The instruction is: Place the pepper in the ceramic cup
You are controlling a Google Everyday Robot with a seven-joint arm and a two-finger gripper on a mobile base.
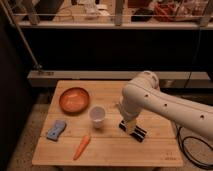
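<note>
The pepper (81,146), slim and orange-red, lies on the wooden table (150,147) near the front left edge. The ceramic cup (97,115), small and white, stands upright behind it and a little to its right, near the table's middle. My white arm reaches in from the right and bends down. My gripper (128,122) hangs at its end, just right of the cup and above a black block. It is well away from the pepper, and nothing shows in it.
A round orange bowl (74,99) sits at the back left of the table. A blue sponge (56,129) lies at the left, near the pepper. A black block (134,131) lies under the gripper. A cable (187,145) runs along the floor at the right.
</note>
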